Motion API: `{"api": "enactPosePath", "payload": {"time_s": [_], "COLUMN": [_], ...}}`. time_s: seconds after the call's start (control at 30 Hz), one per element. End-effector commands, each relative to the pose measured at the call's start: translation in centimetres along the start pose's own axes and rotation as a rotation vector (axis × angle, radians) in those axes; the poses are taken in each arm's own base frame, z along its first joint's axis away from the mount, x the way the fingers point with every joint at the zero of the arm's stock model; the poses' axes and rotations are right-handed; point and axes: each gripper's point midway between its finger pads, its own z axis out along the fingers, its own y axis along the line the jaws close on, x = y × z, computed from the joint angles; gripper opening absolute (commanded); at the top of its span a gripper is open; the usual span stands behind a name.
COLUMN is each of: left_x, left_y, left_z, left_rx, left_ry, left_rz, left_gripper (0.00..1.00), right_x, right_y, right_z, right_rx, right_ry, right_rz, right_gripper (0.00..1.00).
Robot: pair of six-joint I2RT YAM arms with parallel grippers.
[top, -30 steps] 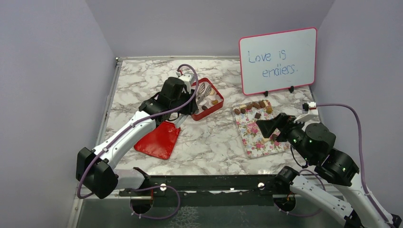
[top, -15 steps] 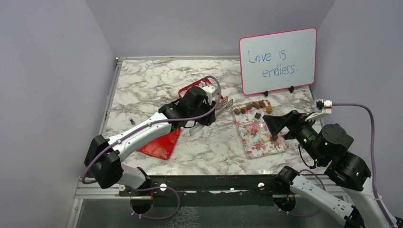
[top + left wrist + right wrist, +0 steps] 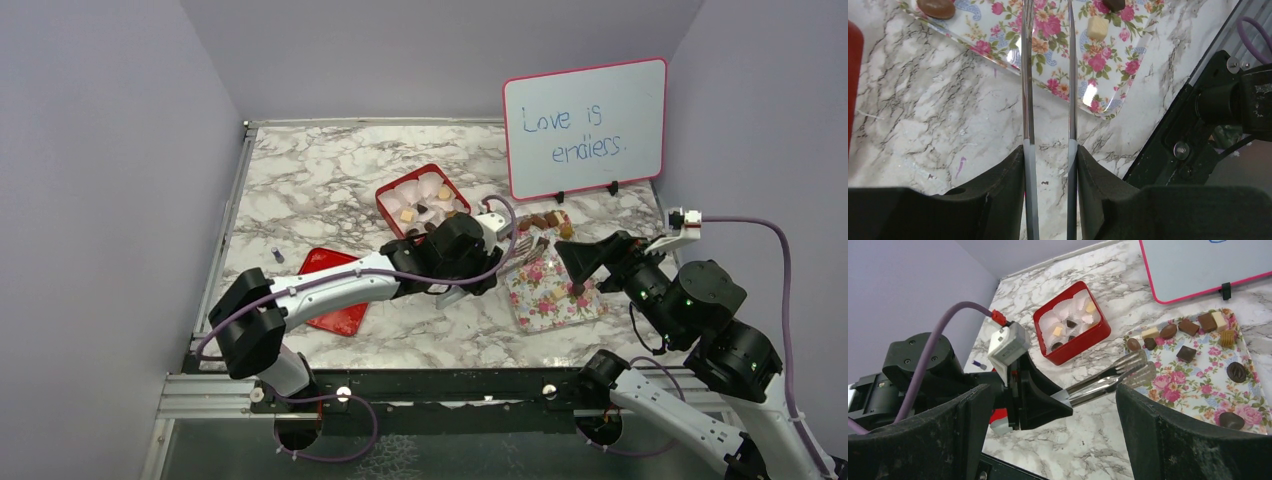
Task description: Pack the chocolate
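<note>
Your right pincer (image 3: pixel 583 262) hangs wide open at lower right of the top view, across the right part of the flowered tray (image 3: pixel 545 305). Your left pincer (image 3: pixel 1048 160) is clamped on the tongs (image 3: pixel 1108 380), reaching in from the left. The 2 tong tips sit slightly apart over the tray's left edge. Most of the chocolate (image 3: pixel 1187 353) lies scattered on the tray. A few more pieces sit in paper cups (image 3: pixel 1080 305) inside the red box (image 3: pixel 1075 347), up at centre. The red lid (image 3: pixel 335 300) lies flat at left, and the whiteboard (image 3: pixel 585 125) stands at the back.
</note>
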Motion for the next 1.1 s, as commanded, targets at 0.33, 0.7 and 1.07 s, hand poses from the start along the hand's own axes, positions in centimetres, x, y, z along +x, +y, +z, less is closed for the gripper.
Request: {"api": "enactPosePath", "payload": {"time_s": [0.33,0.7,1.07], "left_x": [0.7,2.5,4.4], "left_y": [-5.2,-5.6,-5.4], "left_z": [4.8,8.1,9.8], "left_rx": [0.051,0.029,-0.008], "left_ry": [-0.021,0.029,0.066], "left_rz": [0.116,0.181,0.232], "left_gripper": [0.4,0.45,0.43], "right_x": [-1.4,-1.5,-1.6], "right_y": [-0.3,-0.6,-0.9], "right_z": [-0.5,-1.0,-1.0], "right_rx": [0.016,0.02,0.029], "right_ry": [-0.053,-0.065,-0.074], "right_rz": [0.004,0.006,0.004], "right_gripper": [0.97,0.97,0.97]}}
